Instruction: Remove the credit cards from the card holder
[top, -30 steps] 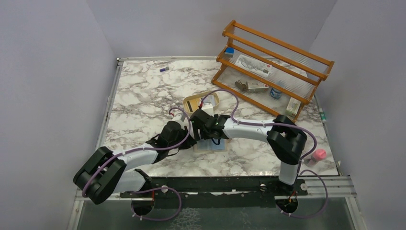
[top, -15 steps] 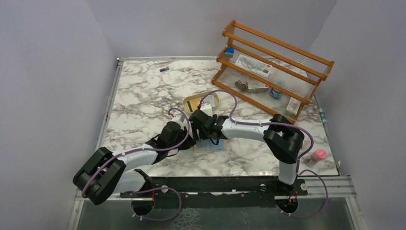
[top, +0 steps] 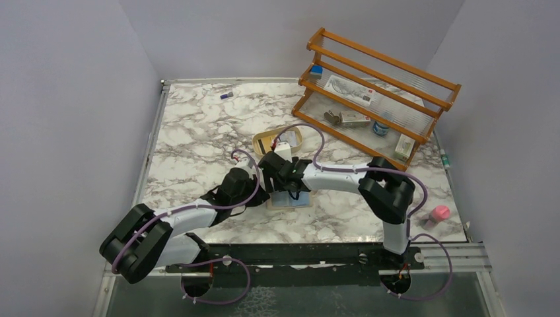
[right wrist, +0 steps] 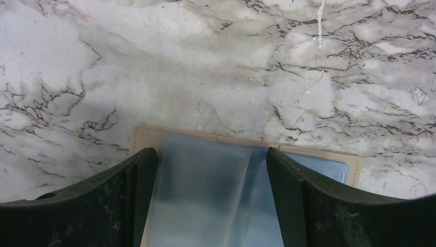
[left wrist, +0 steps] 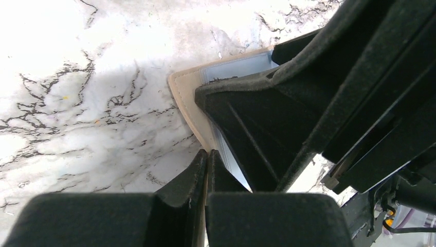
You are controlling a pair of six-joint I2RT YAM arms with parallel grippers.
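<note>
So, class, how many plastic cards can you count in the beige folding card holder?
0. One whitish plastic pocket lies between the fingers of the right hand; one pale blue plastic pocket shows beneath it, inside the beige folding card holder. Pockets may hide some.

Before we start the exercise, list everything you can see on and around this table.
card holder: one, beige, open, table centre.
credit cards: none seen in the holder, only whitish and pale blue pockets.
oval tray: one, tan, behind the holder.
rack: one, orange wood, far right, holding small items.
pink object: one, near right edge.
small purple item: one, far left.
table: one, white marble.
left gripper: black, shut on card holder's edge.
right gripper: black, open over the card holder.
</note>
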